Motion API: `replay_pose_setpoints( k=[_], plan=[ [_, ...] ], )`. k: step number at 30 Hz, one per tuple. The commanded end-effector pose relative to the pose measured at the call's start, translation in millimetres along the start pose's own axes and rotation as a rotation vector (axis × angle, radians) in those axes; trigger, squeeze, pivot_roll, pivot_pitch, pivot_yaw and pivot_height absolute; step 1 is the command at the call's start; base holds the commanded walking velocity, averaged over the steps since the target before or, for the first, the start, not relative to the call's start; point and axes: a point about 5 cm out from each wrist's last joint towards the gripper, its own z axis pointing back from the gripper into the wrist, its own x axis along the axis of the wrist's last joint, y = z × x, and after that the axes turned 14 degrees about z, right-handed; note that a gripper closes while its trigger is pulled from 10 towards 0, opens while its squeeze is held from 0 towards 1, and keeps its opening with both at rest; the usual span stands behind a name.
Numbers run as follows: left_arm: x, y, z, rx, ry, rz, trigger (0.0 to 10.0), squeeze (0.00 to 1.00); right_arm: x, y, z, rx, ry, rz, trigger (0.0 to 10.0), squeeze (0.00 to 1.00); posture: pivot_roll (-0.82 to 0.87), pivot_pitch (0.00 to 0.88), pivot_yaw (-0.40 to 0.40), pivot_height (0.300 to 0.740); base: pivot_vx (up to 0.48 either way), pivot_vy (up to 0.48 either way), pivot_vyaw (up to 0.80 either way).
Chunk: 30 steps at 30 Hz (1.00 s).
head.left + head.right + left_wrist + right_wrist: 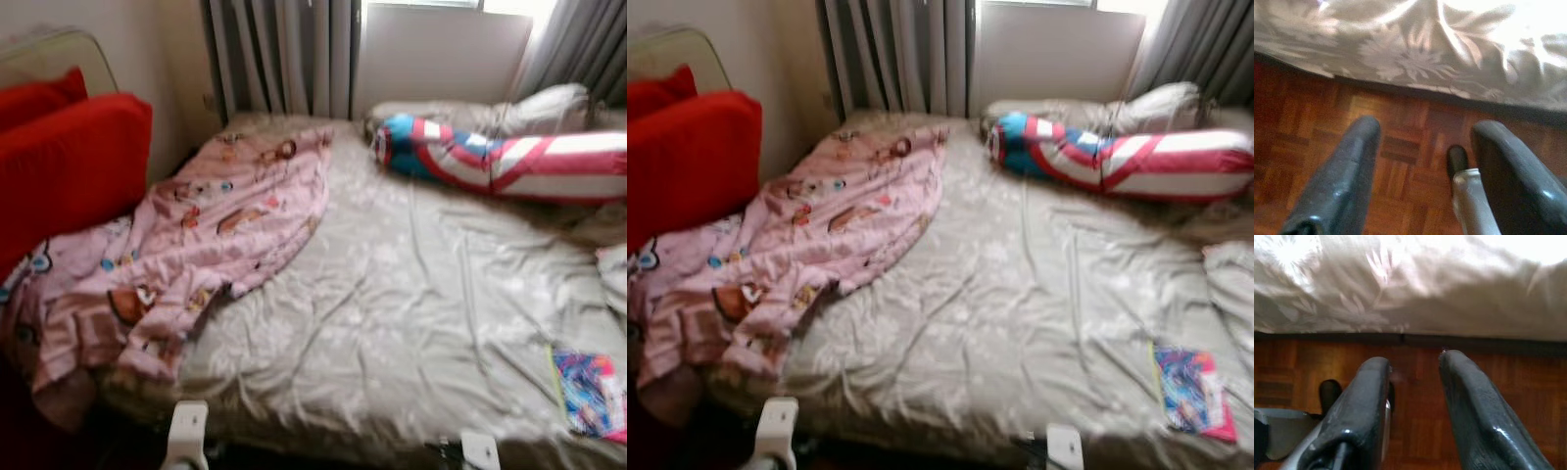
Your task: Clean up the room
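Left eye view: pink cartoon blanket (186, 245) on my bed (411, 294); no writing legible.
My jaws: left gripper (1422, 147) and right gripper (1413, 377) open over the floor (1312, 117).

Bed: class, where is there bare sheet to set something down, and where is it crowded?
Bare: the sheet between blanket and booklet, below the bolster. Crowded: left side under the blanket, and the head with bolster and pillows.

txt: none is being read | pink blanket (186, 245): cartoon prints only, no words being made out | colourful booklet (588, 392) on bed sheet (411, 294): cover too blurred, no title being read | striped bolster (509, 162): star/stripe pattern, no lettering
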Motion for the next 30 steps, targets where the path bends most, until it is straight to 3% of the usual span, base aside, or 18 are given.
replay_pose_setpoints(
  k=[1, 30],
  plan=[
    [2.5, 7.1, 0.8, 0.019, -0.009, -0.006, 10.0, 0.00, 1.2, 3.7, -0.6, 0.006, -0.001, 0.011, 10.0, 0.00, -0.04, 0.000, -0.002, 0.738, 0.000, 0.480, 0.00],
    [0.6, 8.6, 1.5, 0.031, -0.013, 0.007, 10.0, 0.00, 0.3, 6.8, -0.6, 0.021, 0.001, 0.015, 10.0, 0.00, -0.03, 0.000, -0.005, 0.738, 0.000, 0.480, 0.00]
  ],
)
